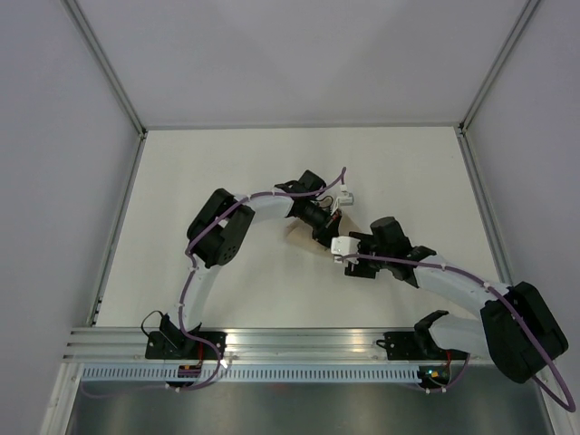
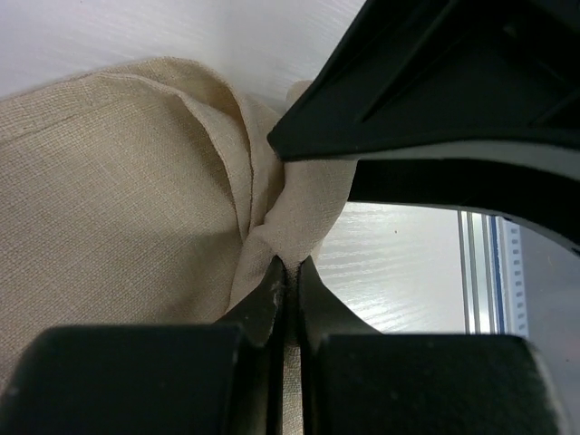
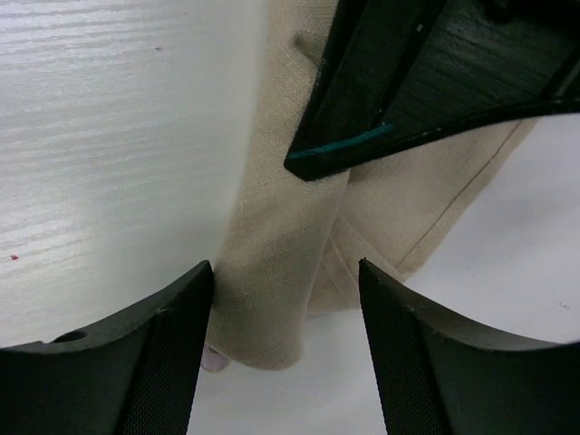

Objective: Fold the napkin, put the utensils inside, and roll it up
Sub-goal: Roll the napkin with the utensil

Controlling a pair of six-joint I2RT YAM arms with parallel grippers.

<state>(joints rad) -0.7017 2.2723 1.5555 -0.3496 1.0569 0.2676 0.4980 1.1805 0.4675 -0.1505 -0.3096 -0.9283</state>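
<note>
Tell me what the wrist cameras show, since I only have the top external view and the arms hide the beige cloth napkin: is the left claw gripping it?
Observer: Yes. The left claw is shut on a bunched fold of the beige cloth napkin.
Operator: And the right claw?
Observer: The right claw is open, with a folded edge of the napkin lying between its fingers.
Operator: Anything besides cloth there?
Observer: A small pale-pink bit peeks from under the cloth beside one right finger; I cannot tell what it is.
</note>
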